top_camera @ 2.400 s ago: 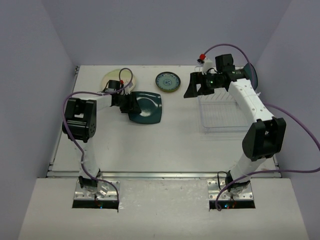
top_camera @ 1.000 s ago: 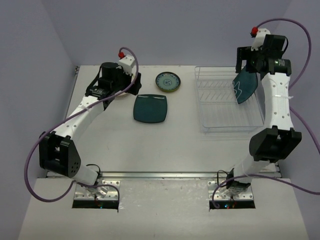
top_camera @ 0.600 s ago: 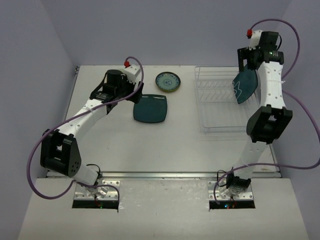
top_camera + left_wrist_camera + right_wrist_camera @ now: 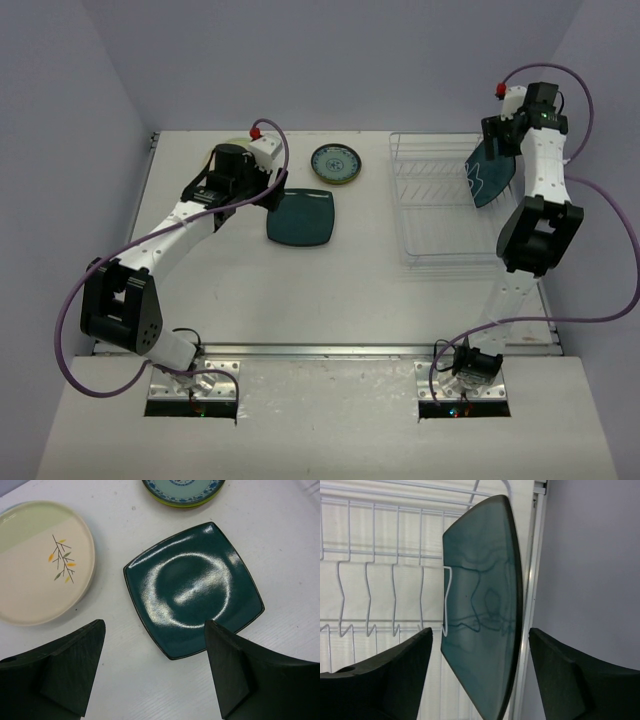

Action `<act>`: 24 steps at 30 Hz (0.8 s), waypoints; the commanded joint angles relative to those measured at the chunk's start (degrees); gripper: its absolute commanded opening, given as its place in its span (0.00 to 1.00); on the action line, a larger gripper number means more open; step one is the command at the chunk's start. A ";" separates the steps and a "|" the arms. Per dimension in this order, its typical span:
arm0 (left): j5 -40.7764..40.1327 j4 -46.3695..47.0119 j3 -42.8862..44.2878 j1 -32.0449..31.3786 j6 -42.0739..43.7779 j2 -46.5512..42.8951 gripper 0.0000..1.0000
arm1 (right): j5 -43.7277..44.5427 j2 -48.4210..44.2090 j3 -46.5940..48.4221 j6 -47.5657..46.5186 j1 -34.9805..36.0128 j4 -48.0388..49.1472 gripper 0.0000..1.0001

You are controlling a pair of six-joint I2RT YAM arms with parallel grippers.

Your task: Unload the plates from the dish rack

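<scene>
A teal-blue plate [image 4: 485, 605] with dark line markings stands on edge at the right end of the white wire dish rack [image 4: 370, 555]. My right gripper [image 4: 480, 635] is open and straddles it, with a gap showing on both sides. From above, that plate [image 4: 488, 175] sits under the right gripper [image 4: 500, 140] in the rack [image 4: 440, 235]. My left gripper [image 4: 155, 630] hangs open and empty over the table, just short of the near corner of a dark-teal rounded-square plate [image 4: 192, 592]. The square plate [image 4: 302, 215] lies flat beside the left gripper [image 4: 262, 190].
A cream plate [image 4: 40, 562] with a twig motif lies left of the square one. A small teal-patterned plate [image 4: 182, 490] with a lime rim lies behind it, also visible from above [image 4: 337, 163]. The right wall stands close behind the rack's right side.
My right wrist has shifted well to the right and back over the standing plate. My left gripper has risen and turned. The square plate has moved a little.
</scene>
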 commanded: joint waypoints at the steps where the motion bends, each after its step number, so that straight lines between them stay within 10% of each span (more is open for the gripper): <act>1: 1.04 2.90 1.03 -0.02 -0.82 -0.34 0.78 | -4.59 0.47 -0.67 -1.34 0.33 -0.01 0.71; 16: 1.44 2.81 1.50 -0.01 -1.75 0.09 0.80 | -3.30 -1.04 -0.13 -0.84 0.33 -3.67 0.18; 24: 3.58 1.24 2.98 -0.01 -1.81 0.83 1.00 | -1.96 -5.79 -1.06 0.55 0.33 -2.48 0.00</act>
